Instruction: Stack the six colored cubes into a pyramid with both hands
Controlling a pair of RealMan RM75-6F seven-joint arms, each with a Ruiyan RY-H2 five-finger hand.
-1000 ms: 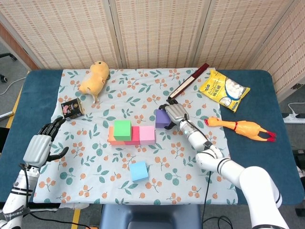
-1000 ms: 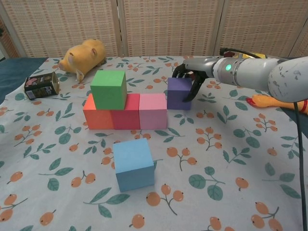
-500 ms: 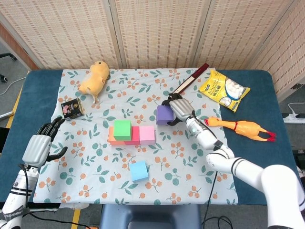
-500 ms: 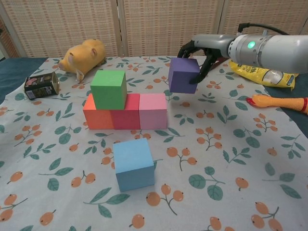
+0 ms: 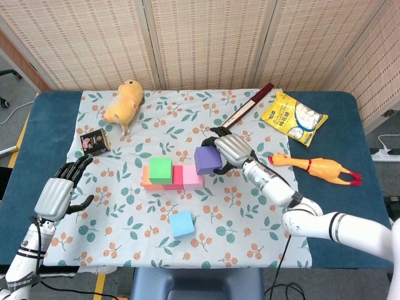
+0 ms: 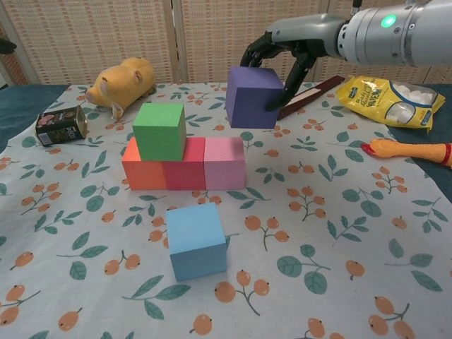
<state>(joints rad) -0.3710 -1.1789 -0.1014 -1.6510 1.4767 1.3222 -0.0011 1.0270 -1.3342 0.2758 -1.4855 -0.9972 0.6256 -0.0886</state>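
While the left hand (image 5: 57,195) is hovering with fingers spread and released at the desk's left edge, the green cube (image 6: 159,131) is sitting on the orange-red-pink row, and the right hand (image 6: 282,51) is grasping the purple cube (image 6: 252,97) above the pink cube (image 6: 224,163); the blue cube (image 6: 195,240) is lying nearer.

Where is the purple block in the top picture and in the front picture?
Head view: the purple cube is near the middle, held in the right hand, just right of the green cube.
Chest view: the purple cube is up top, middle, in the right hand, off the cloth.
Shared landmark: the green cube on the row of cubes.
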